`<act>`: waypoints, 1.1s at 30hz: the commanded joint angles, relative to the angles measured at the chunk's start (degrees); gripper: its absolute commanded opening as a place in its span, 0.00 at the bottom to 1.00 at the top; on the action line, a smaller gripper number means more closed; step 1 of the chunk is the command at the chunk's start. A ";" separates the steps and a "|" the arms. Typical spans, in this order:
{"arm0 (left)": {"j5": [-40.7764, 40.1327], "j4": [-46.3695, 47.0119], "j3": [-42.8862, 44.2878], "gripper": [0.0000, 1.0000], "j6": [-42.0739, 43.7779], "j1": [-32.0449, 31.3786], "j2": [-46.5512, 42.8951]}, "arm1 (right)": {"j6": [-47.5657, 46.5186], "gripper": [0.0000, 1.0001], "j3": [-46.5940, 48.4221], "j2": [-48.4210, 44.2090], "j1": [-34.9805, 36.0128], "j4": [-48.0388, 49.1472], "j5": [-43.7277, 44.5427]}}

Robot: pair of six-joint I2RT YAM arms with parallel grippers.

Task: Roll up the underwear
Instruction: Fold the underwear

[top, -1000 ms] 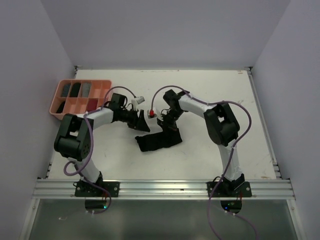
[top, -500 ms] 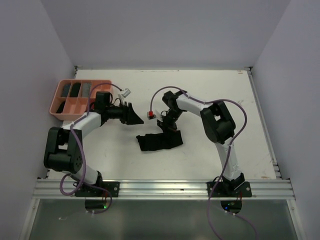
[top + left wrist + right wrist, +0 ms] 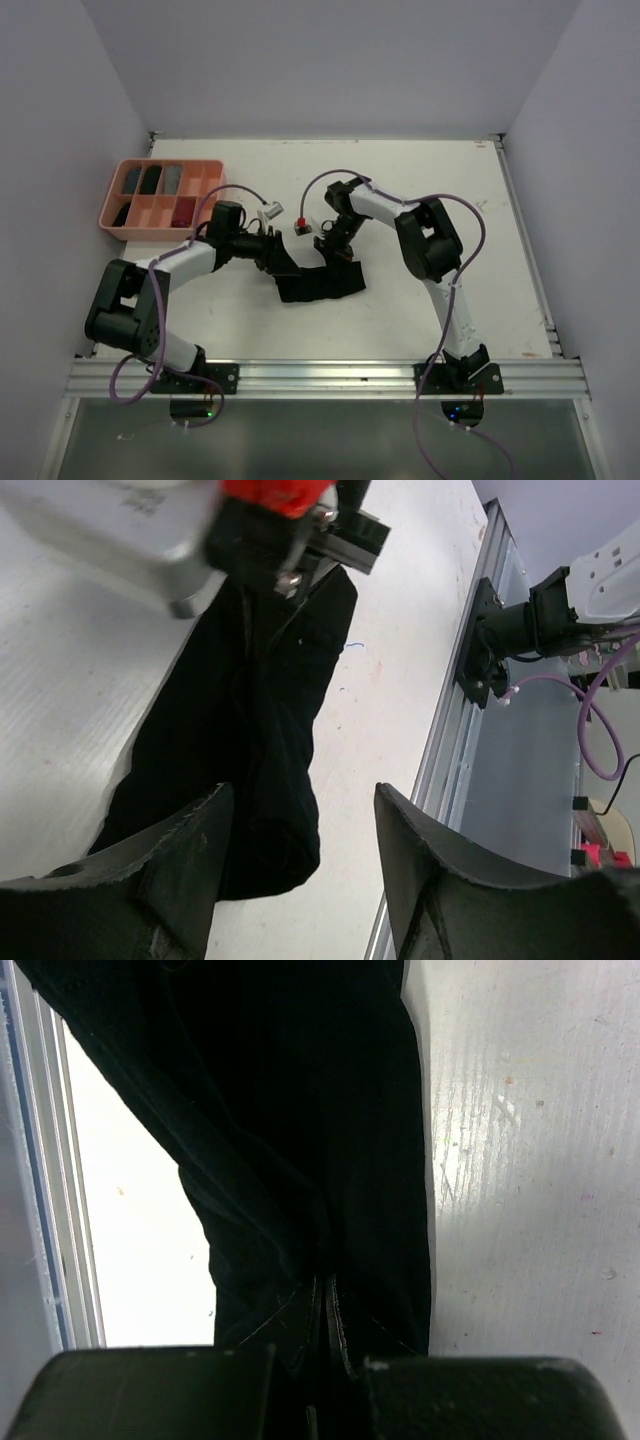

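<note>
The black underwear (image 3: 322,283) lies partly folded on the white table, mid-view. My right gripper (image 3: 336,248) is at its far right end, shut on a pinch of the black cloth; the right wrist view shows the fingertips (image 3: 325,1288) closed with the underwear (image 3: 300,1110) hanging from them. My left gripper (image 3: 284,264) is open at the garment's far left end. In the left wrist view its two fingers (image 3: 300,820) stand wide apart, the underwear's rolled end (image 3: 255,740) lying by the left finger (image 3: 170,875). The striped underwear is out of view.
A salmon-pink compartment tray (image 3: 118,222) with several dark rolled items stands at the far left. The table's front metal rail (image 3: 320,378) runs under both arm bases. The right gripper's red-marked body (image 3: 270,510) shows at the top of the left wrist view.
My left gripper swung away toward the tray, then came back over the underwear's left end. My right gripper kept its hold and barely moved.
</note>
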 commanded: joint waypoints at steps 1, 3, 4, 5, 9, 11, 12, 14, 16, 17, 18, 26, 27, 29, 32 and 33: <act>-0.62 6.41 0.20 0.61 -2.93 -2.87 1.34 | -0.82 0.00 1.91 1.33 -0.21 -1.95 -0.59; -2.37 7.20 0.20 0.58 -3.46 -3.75 2.39 | -1.08 0.00 1.82 1.24 -0.21 -2.21 -0.94; -3.08 7.20 0.29 0.56 -3.82 -4.02 3.53 | -1.17 0.00 1.65 1.15 -0.30 -2.21 -1.12; -4.82 6.33 0.47 0.55 -3.82 -4.11 4.24 | -1.26 0.00 1.56 1.07 -0.21 -2.13 -1.12; -6.07 7.11 0.38 0.48 -3.99 -4.02 5.74 | -1.26 0.00 1.91 1.41 -0.30 -2.48 -1.29; -6.33 7.21 0.47 0.42 -3.91 -4.02 5.74 | -1.43 0.00 2.17 1.50 -0.30 -2.83 -1.29; -6.42 7.12 0.47 0.38 -3.73 -4.02 5.74 | -1.43 0.00 2.26 1.50 -0.30 -2.74 -1.29; -7.03 6.16 0.64 0.26 -3.12 -4.02 5.74 | -1.61 0.00 2.26 1.68 -0.30 -2.92 -1.38; -8.17 5.01 1.43 0.11 -2.16 -4.02 6.61 | -1.61 0.00 2.26 1.68 -0.38 -3.27 -1.47; -11.14 2.92 1.78 0.06 -1.71 -4.02 7.14 | -1.61 0.00 2.26 1.59 -0.38 -3.44 -1.47; -12.91 2.64 2.22 0.00 -1.28 -3.93 8.54 | -1.43 0.00 2.26 1.59 -0.38 -3.53 -1.64; -21.27 -4.92 7.32 0.00 3.12 -3.84 16.98 | 1.99 0.37 3.40 -4.20 -1.70 -5.82 -2.97; -21.54 -4.92 7.76 0.00 3.38 -3.84 17.69 | 3.13 0.38 3.41 -6.38 -1.88 -5.21 -2.62; -21.98 -4.84 7.94 0.00 3.56 -3.93 18.04 | 7.51 0.44 3.49 -8.50 -3.54 -4.07 -2.09; -22.16 -4.57 7.68 0.00 3.56 -4.02 17.96 | 13.85 0.47 4.37 -12.29 -6.88 -1.69 -1.82; -22.33 -4.40 7.50 0.00 3.65 -4.02 17.78 | 15.08 0.47 4.81 -13.69 -7.76 -1.60 -2.34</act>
